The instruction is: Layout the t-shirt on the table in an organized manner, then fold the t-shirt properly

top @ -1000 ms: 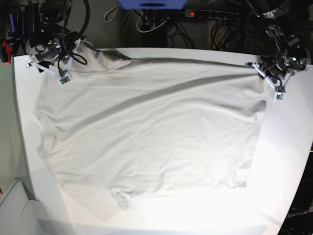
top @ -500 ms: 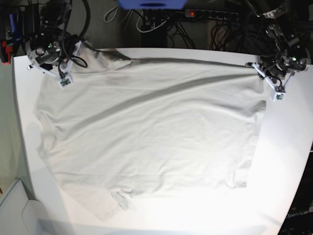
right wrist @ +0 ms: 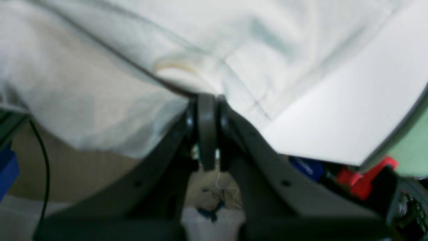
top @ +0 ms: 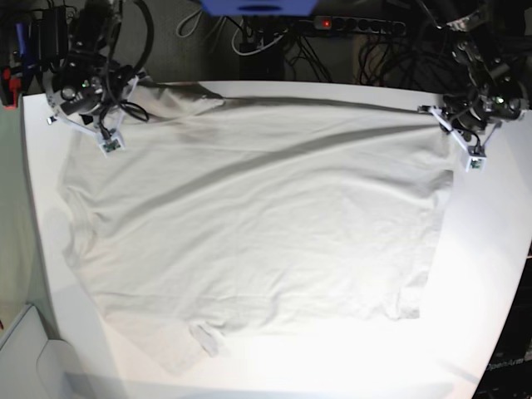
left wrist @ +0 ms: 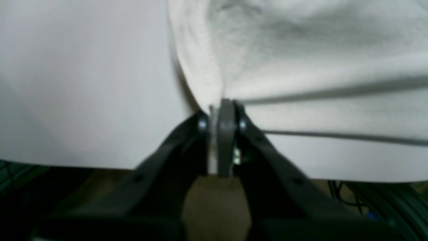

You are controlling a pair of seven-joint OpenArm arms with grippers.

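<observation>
— Where is the t-shirt (top: 249,216)?

— Spread nearly flat across the table (top: 486,274), covering most of it. It is plain pale grey-beige cloth, no print.

— Smooth?

— Mostly. A long shallow crease runs diagonally from the near left towards the far right, and the far-left corner is bunched. One sleeve lies at the far left, another at the near left.

— And the table?

— White and glossy, with strong glare along its near edge.
</observation>
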